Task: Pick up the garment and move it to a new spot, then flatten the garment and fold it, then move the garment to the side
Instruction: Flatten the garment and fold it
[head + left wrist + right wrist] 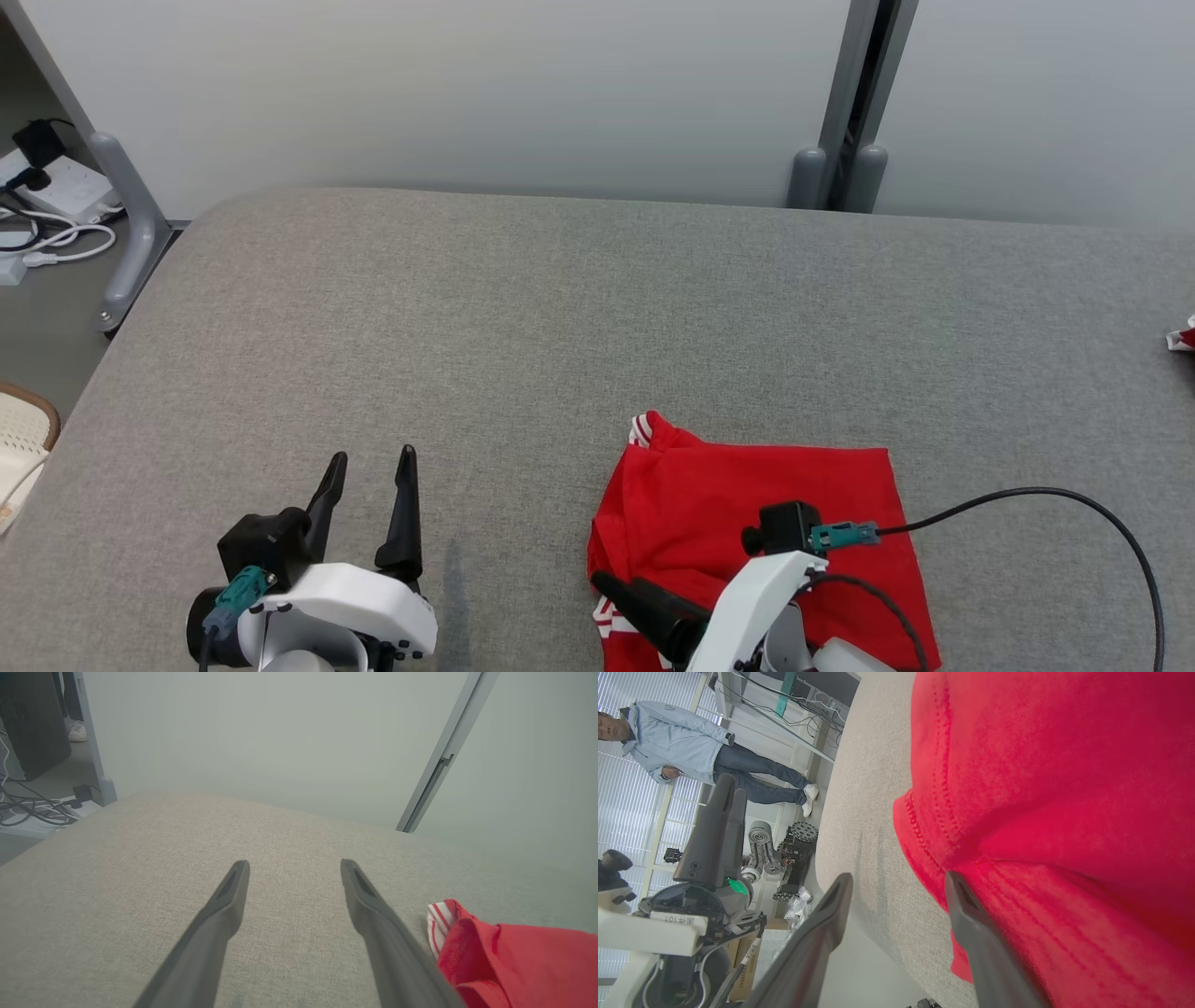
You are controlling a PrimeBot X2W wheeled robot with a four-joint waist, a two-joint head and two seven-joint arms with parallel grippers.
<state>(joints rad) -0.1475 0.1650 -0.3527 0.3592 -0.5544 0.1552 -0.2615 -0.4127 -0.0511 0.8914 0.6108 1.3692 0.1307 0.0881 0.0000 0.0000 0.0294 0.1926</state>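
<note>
1. Broad grey fabric-covered table [560, 308] carries the work.
2. Folded red cloth garment [709, 495], white-striped trim, lies under the right gripper [896, 879]; only the side placement seems left.
3. Right gripper, jaws apart, grips nothing; left gripper [372, 455], well aside, likewise.

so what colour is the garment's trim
The trim is white with red stripes, on the red garment; clearest in the left wrist view.

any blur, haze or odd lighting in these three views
Head view: sharp, evenly lit, a faint shadow beside the left gripper. Left wrist view: hazy and washed out, garment soft. Right wrist view: rolled sideways, garment close and blurred, bright blinds behind the person.
</note>
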